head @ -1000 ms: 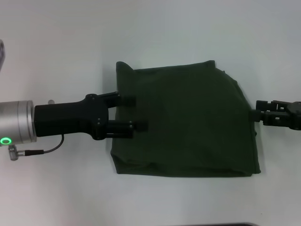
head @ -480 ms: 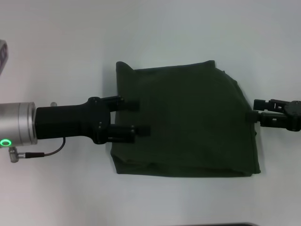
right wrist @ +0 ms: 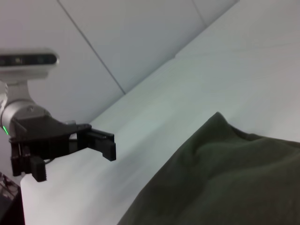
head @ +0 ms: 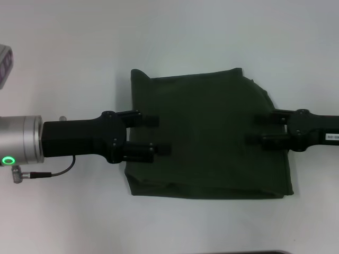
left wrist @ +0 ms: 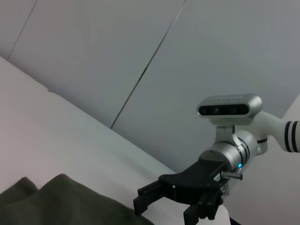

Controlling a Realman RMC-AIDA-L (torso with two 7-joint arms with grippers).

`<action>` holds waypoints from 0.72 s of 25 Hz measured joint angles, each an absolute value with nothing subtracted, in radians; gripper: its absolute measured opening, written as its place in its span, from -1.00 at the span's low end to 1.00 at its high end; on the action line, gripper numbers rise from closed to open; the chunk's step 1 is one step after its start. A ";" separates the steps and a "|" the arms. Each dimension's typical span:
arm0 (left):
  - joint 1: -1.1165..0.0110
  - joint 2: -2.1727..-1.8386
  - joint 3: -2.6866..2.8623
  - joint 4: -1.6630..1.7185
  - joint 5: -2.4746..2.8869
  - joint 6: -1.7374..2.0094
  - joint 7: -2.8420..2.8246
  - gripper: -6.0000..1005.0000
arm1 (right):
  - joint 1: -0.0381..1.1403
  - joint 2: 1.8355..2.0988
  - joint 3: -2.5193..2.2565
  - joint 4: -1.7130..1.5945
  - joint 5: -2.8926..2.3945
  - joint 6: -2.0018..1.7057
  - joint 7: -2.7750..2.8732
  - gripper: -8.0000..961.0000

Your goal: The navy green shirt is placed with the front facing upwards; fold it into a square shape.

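The navy green shirt lies folded into a rough rectangle on the white table. Only plain dark green cloth shows; the chest print and neck label are hidden. My left gripper is open, and its fingers reach over the shirt's left edge. My right gripper is open, and its fingers reach over the shirt's right edge. Neither holds cloth. The left wrist view shows the shirt and the right gripper beyond it. The right wrist view shows the shirt and the left gripper.
A grey object pokes in at the table's left edge. A cable hangs under my left wrist. A dark strip runs along the table's near edge.
My right gripper has moved left from beside the shirt to over its right edge, and its fingers still stand apart. My left gripper has crept slightly right. The shirt has not moved.
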State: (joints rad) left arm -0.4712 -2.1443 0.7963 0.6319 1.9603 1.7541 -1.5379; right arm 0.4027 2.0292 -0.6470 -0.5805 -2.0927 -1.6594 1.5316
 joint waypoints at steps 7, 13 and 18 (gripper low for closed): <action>-0.467 -2.145 0.796 0.632 1.962 1.751 -1.538 0.80 | 0.419 2.036 -0.642 -0.580 -2.106 -1.635 1.531 0.91; -0.467 -2.147 0.797 0.632 1.963 1.749 -1.539 0.80 | 0.423 2.036 -0.638 -0.580 -2.103 -1.637 1.530 0.91; -0.467 -2.146 0.798 0.632 1.963 1.750 -1.539 0.80 | 0.425 2.035 -0.635 -0.581 -2.100 -1.641 1.531 0.91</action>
State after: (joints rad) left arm -0.4672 -2.1464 0.7977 0.6320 1.9635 1.7495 -1.5386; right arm 0.4248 2.0354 -0.6354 -0.5807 -2.1002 -1.6415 1.5307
